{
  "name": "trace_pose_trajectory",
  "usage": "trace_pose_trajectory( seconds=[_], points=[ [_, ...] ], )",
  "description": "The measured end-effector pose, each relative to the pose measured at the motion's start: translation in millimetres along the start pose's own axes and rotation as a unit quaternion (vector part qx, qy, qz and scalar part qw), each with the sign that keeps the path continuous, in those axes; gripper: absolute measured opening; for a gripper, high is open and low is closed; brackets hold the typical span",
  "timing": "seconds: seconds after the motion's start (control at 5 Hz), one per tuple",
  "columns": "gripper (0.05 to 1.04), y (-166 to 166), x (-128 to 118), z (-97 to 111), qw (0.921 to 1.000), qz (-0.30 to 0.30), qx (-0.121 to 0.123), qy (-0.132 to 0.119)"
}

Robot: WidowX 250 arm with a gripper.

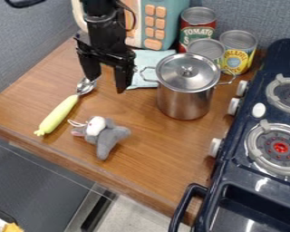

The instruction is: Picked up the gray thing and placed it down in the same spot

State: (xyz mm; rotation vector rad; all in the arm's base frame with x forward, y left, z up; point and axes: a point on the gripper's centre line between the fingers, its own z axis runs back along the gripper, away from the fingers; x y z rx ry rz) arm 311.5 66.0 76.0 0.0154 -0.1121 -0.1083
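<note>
Black two-finger gripper (106, 84) hangs over the rear left part of a brown wood-grain counter (153, 156), fingers spread well apart, holding nothing, counter surface visible between them. Task's thing, a small gray plush toy with a white patch and a bit of pink at its left end (108, 136), lies on the bare wood near the counter's front edge, below the gripper in the view and well apart from its tips. Just left of the toy, a metal spoon with a yellow-green handle (60, 113) lies aslant, its bowl near the gripper's left-hand finger as seen in the view. To the right, a lidded stainless steel pot with two wire side handles (185, 97) stands upright. Behind it, three cans: a red-and-green labelled one (197, 31), a yellow-and-blue labelled one (237, 54), and a third (206, 49) partly hidden by the pot. Pale blue cloth (146, 63) lies partly behind the pot. At the rear, a teal box with orange buttons (166, 22). Along the right side, a dark blue toy stove (250, 186) with gray ring burners, red at their centres.
</note>
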Motion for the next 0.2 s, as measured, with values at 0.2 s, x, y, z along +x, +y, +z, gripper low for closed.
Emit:
trace_pose_trajectory(
  seconds=[0.2],
  points=[
    [0.999, 2.1, -2.3, 4.7, 0.9993, 0.034, -0.015, 0.010]
  ],
)
